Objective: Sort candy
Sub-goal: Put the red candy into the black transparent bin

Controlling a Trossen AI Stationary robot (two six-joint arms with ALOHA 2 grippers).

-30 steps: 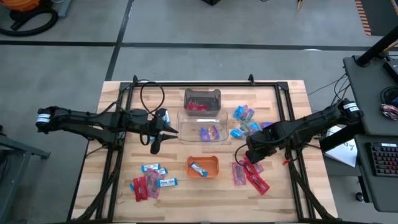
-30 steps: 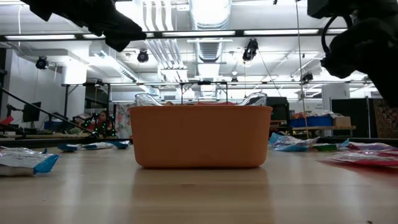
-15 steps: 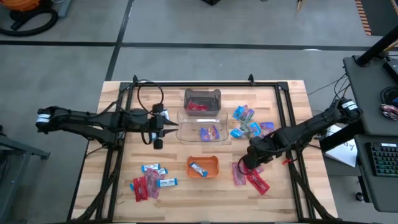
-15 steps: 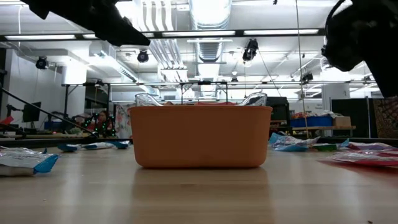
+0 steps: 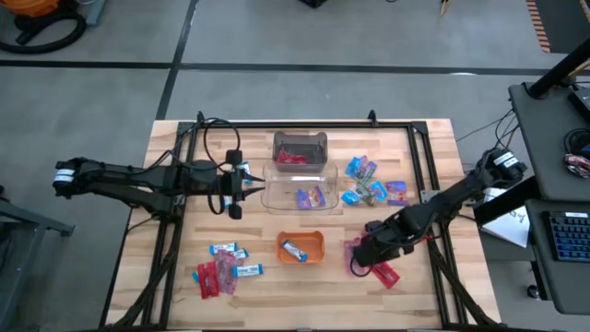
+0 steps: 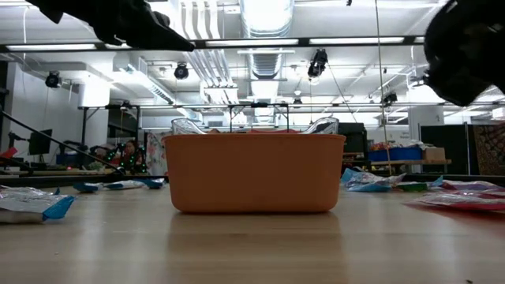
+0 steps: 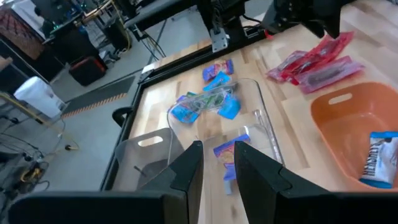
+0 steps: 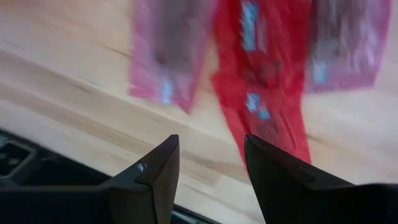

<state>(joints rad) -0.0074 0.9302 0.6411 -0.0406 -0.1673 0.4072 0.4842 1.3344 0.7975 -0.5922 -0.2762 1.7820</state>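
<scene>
The right gripper (image 5: 362,261) is hanging over the red packets (image 5: 380,267) in the lower right of the high view, just right of the small orange tray (image 5: 301,247). In the right wrist view its two dark fingers (image 8: 155,174) are standing apart with nothing between them, and a red packet (image 8: 261,87) is lying on the wood just ahead of the gap, flanked by two paler pink wrappers.

The left gripper (image 5: 238,181) is hovering left of centre in the high view, at the left end of the nearer clear plastic bin (image 5: 277,195). In the left wrist view its fingers (image 7: 186,171) are showing a narrow gap with nothing in it.

The candy is lying scattered over the table (image 5: 184,231). A blue-and-white bar (image 5: 295,249) is sitting inside the orange tray at lower centre. Purple and blue wrappers (image 5: 313,196) are resting in the nearer clear bin at centre, and red sweets (image 5: 293,158) are lying in the farther clear bin (image 5: 300,141) above it. A loose cluster of blue and purple wrappers (image 5: 369,184) is spreading over the wood at upper right of centre. At lower left, a mixed pile of red packets and blue-and-white bars (image 5: 224,269) is lying well apart from both grippers.

In the low view the orange tray (image 6: 254,173) is filling the middle of the frame, with wrappers lying on the wood at either side.
</scene>
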